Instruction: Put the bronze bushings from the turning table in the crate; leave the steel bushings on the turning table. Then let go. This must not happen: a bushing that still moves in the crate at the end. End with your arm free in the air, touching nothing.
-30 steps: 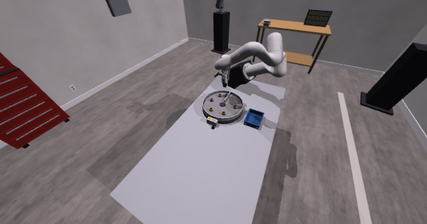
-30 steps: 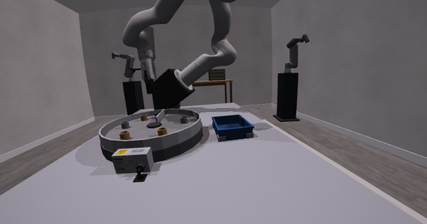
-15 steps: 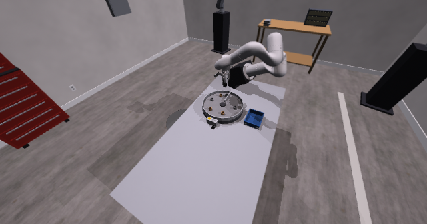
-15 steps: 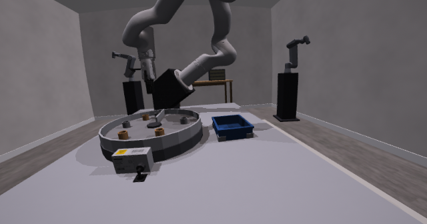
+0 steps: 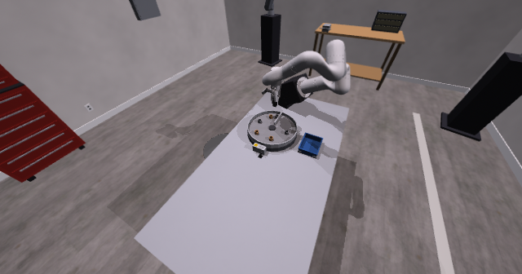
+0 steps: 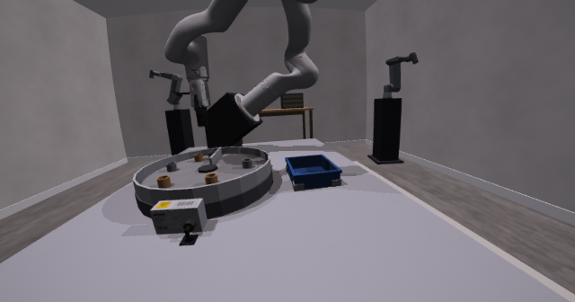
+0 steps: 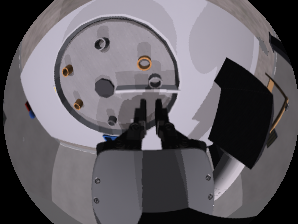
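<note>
The control box (image 6: 178, 215) carries a yellow patch and a barcode label, unreadable. Three bronze bushings (image 6: 163, 182) stand upright, bores up, on the turning table (image 6: 234, 190) beside the crate (image 6: 313, 172). The pincer (image 6: 201, 119) hangs above its far rim, fingers nearly together, gripping nothing.

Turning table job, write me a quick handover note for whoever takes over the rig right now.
Gripper: nearly shut, empty, hovering above the turning table's far rim.
On the table: three bronze bushings and three steel bushings.
Crate: beside the table; no bushings visible in it.
Done: nothing delivered.
Left: move all three bronze to the crate, then release.
</note>
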